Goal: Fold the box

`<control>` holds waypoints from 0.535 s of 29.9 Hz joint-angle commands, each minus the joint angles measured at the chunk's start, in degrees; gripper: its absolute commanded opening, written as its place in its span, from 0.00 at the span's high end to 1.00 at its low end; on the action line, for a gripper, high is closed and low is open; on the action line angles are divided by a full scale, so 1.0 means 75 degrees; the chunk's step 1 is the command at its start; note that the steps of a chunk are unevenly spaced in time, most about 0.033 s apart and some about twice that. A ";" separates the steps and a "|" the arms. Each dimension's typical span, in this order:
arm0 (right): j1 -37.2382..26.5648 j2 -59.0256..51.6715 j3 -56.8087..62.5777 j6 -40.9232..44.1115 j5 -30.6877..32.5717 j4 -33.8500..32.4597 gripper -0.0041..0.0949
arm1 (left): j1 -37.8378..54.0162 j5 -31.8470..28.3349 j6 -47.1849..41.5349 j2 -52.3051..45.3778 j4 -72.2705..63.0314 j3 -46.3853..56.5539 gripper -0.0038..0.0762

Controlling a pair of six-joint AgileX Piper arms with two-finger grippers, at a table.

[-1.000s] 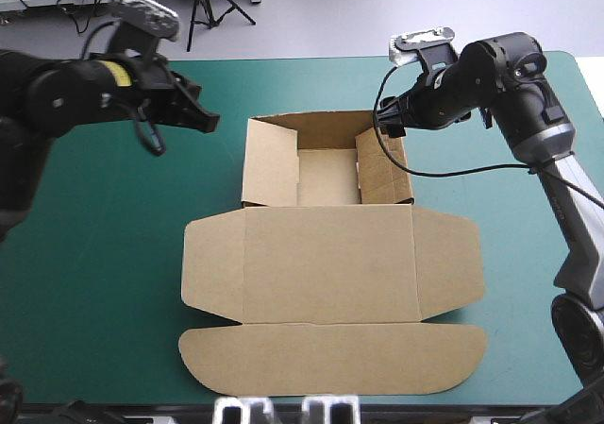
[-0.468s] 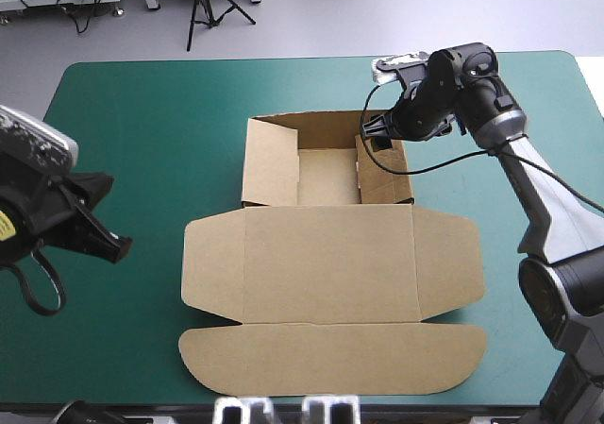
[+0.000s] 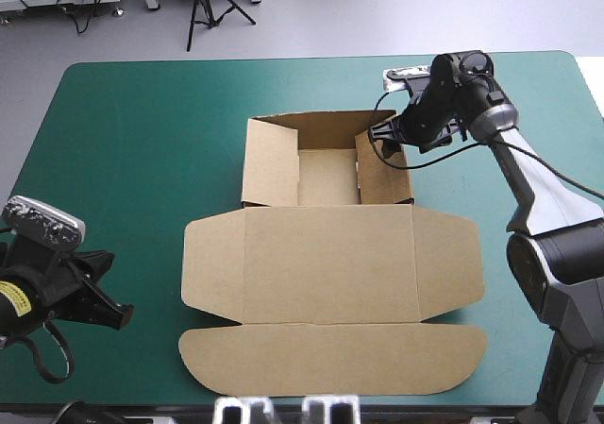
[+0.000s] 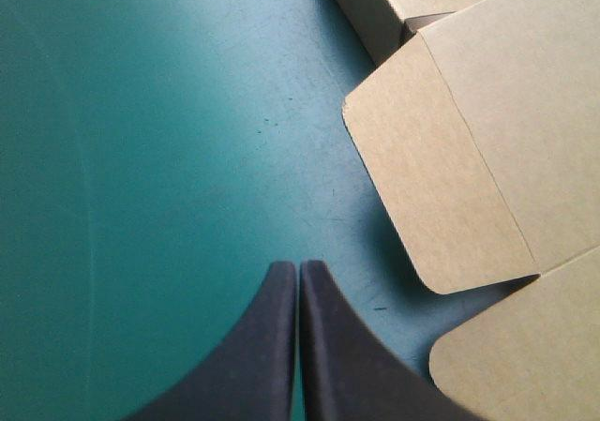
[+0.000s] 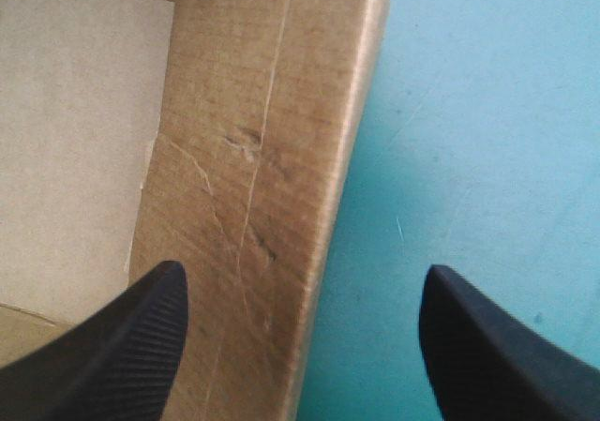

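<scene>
Box [image 3: 330,273]: brown board, matt, paper-like; fibrous grain, creases and scuffs show close up in the right wrist view.
Cover [image 3: 132,160]: teal-green, smooth, faint sheen, fine scratches.
Left gripper [image 4: 298,269]: black fingers, smooth, matt.
Right gripper [image 5: 302,271]: black fingers, finely ribbed, matt.

No text, number or brand can be read in any view. The left arm [image 3: 42,292] carries a small yellow label [image 3: 8,297] with dark marks on it, but they are too small to read. The brown board of the box [image 3: 326,263] shows no readable print in the high view or in either wrist view.
</scene>
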 commanded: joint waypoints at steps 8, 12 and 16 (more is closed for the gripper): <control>-0.0006 0.0256 -0.0188 -0.0551 0.0030 0.0669 0.78 | -0.0025 0.0286 -0.0114 0.0000 -0.0025 -0.0144 0.96; -0.0019 0.0297 -0.0188 -0.0652 0.0030 -0.0089 0.91 | -0.0025 0.0286 -0.0114 0.0000 -0.0011 -0.0144 0.96; -0.0033 0.0268 -0.0219 -0.0652 0.0030 -0.0595 0.98 | -0.0025 0.0286 -0.0114 0.0000 0.0004 -0.0144 0.96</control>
